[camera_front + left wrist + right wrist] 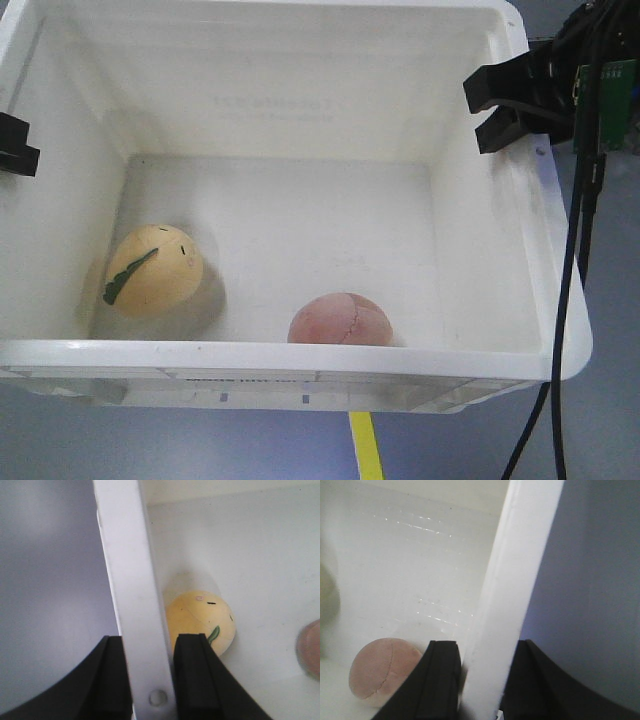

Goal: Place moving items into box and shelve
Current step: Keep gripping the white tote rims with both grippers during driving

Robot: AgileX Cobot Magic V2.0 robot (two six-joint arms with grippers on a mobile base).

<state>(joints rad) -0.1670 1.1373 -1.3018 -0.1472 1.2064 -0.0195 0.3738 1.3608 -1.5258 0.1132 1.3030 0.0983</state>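
- A large white rectangular plastic tote (300, 355) is filling most of the front view, its smooth, slightly glossy walls sloping down to a flat floor and its rim flaring outward with rounded corners.
- Faint lettering is showing through the far wall, too pale to read.
- A pale yellow plush ball (152, 270), soft and matte with a dark green leaf-like stripe, is sitting on the tote floor in the near left corner, just beside the left wall.
- A pinkish-brown plush ball (340, 320) with stitched seams crossing its fuzzy surface is resting on the floor against the near wall, toward the middle and well apart from the yellow one.
- The left gripper (150, 640) is clamping the tote's left rim, with its flat black fingers pressing on either side of the white lip.
- The right gripper (485, 645) is pinching the right rim the same way, one black finger inside and one outside the wall.
- Black cables (570, 300) are hanging down beside the right gripper, next to a green circuit board (615, 100).
- A dull blue-grey floor (150, 440) is showing below the tote, with a yellow tape strip (365, 445) running across it.
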